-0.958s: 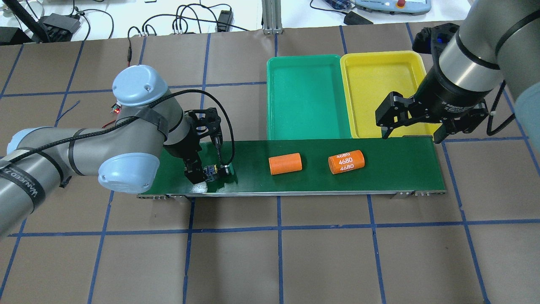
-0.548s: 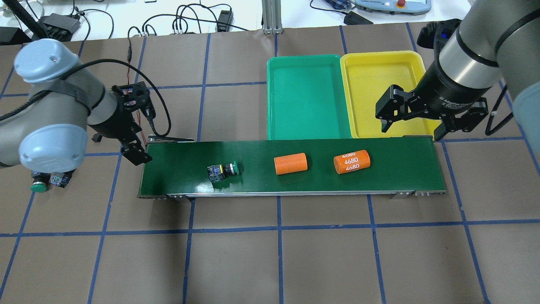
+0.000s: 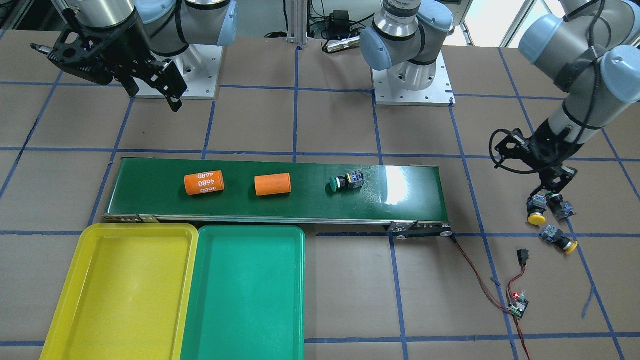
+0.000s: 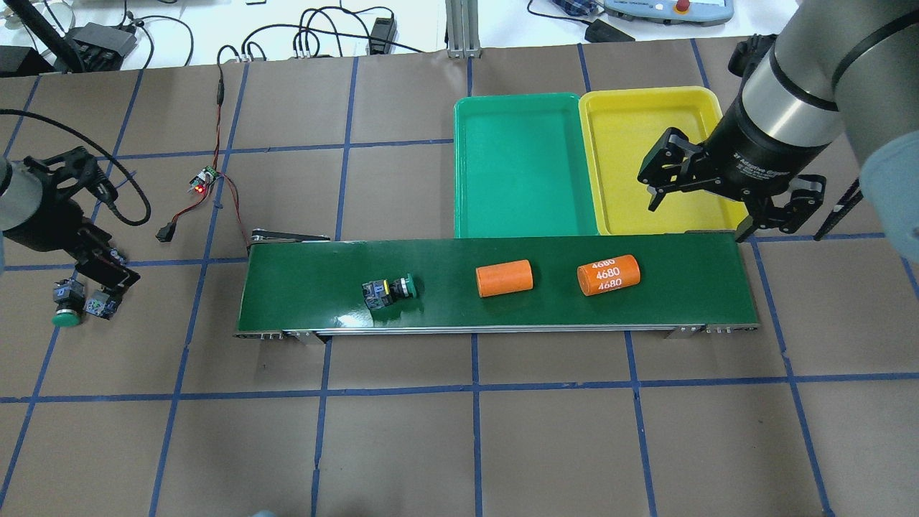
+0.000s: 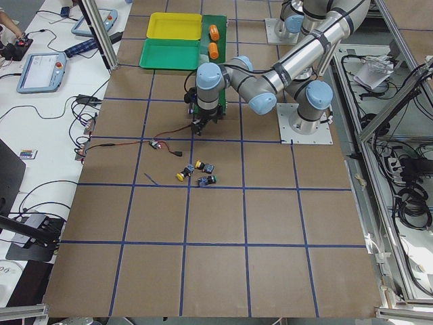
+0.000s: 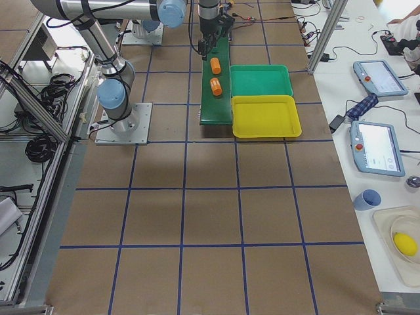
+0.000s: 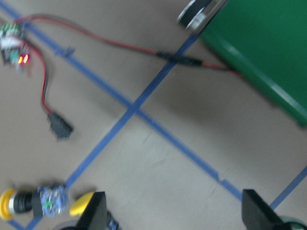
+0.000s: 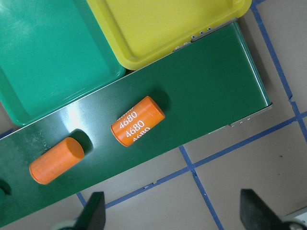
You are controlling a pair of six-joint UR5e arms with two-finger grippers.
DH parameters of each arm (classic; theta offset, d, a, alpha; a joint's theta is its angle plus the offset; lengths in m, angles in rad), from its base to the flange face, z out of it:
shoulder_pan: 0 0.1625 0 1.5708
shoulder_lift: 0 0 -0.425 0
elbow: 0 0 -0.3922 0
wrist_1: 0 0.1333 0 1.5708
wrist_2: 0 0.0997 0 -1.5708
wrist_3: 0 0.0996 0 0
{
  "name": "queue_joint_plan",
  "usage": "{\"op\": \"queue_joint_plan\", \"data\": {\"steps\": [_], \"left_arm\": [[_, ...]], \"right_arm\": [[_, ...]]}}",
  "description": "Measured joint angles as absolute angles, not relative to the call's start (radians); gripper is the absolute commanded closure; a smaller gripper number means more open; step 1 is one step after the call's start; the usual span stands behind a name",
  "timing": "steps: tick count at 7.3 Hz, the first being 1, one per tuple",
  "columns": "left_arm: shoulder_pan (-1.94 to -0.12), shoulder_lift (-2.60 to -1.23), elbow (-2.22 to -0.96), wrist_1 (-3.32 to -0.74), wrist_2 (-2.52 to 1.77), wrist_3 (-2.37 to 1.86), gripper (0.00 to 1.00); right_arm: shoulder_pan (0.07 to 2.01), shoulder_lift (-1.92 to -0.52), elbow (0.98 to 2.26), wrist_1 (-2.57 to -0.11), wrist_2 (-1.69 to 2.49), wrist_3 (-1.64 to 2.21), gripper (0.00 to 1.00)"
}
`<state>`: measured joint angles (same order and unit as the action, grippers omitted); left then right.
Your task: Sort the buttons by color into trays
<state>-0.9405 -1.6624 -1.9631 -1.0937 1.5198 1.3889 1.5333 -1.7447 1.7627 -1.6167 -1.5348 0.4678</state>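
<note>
Leaves a green-capped black-and-blue push-button switch [image 4: 388, 291] on the long dark-green conveyor belt [image 4: 682, 287], riding behind two orange cylinders [image 4: 504, 278] toward the belt's right end. Swings the left jaws, open and empty, off the belt and over three more buttons [image 3: 536, 210] on the table [image 4: 459, 431] past its left end, likely for the next pick. Holds the right jaws spread and empty above the belt's right end, with no button yet in the shallow plastic yellow tray [image 4: 632, 158] or green tray [image 4: 524, 165] beside it.

Two orange cylinders [image 4: 504, 278] on a dark-green conveyor belt [image 4: 301, 283]
</note>
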Motion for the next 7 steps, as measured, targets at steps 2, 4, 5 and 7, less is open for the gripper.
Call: {"op": "queue_joint_plan", "data": {"steps": [2,4,5,7], "left_arm": [[-0.892,-1.731,-1.965,-1.032,1.538,1.388,0.0],[-0.844,-1.809,-1.96,-0.951,1.579,1.383,0.0],[-0.832,-1.841,-1.962,-0.906,1.585,1.382,0.0],[-0.825,-1.891,-1.966,-0.873,1.581,1.366,0.16]], "right_arm": [[1.534,-1.736,1.773,-1.627,-1.537,0.56,0.0],[1.537,-1.726,1.782,-1.665,-1.537,0.688,0.0],[1.54,-1.725,1.789,-1.678,-1.536,0.73,0.0],[1.543,-1.724,1.799,-1.687,-1.534,0.782,0.0]]}}
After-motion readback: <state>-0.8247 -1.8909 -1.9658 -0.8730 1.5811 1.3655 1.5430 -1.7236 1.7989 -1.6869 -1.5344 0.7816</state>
